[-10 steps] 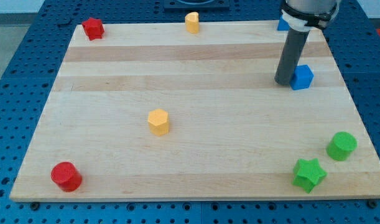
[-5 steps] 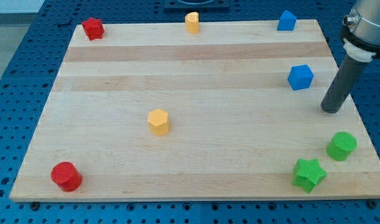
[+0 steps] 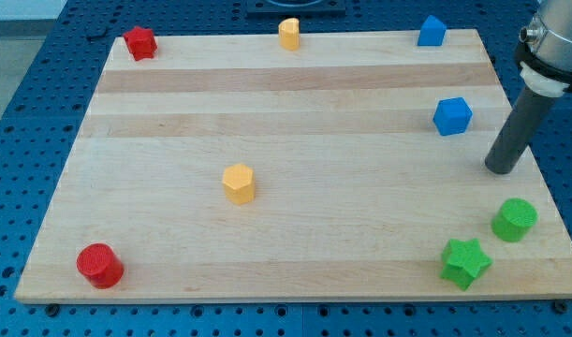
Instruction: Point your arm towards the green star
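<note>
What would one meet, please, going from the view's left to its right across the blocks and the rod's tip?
Red cylinder → red star → yellow hexagon → yellow block → blue block → blue cube → green star → my tip → green cylinder.

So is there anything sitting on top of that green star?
No, nothing rests on the green star; its top is bare. My tip stands apart, toward the view's top right, with the green cylinder beside the star. Its underside is hidden.

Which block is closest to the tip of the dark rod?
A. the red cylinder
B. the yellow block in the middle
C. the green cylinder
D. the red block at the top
C: my tip rests on the board just above the green cylinder near the view's right edge, apart from it, while the other three lie far toward the view's left.
</note>
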Robot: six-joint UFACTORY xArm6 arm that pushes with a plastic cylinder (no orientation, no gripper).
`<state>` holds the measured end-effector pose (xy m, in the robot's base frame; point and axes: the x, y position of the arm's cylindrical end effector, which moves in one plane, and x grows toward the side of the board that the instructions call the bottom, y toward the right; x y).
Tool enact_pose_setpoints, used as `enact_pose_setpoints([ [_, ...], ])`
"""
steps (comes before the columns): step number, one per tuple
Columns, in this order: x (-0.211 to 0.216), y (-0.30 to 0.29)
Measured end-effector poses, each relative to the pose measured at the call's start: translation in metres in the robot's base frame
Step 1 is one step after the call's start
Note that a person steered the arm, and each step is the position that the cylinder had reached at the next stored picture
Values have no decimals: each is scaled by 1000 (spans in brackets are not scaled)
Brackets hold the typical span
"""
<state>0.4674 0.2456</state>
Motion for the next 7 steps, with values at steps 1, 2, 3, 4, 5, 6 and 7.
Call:
enact_pose_setpoints([
  [1,0,26],
  [2,0,96],
  [3,5,100],
  [4,60,100],
  [5,135,97],
  [6,150,73],
  [7,151,27],
])
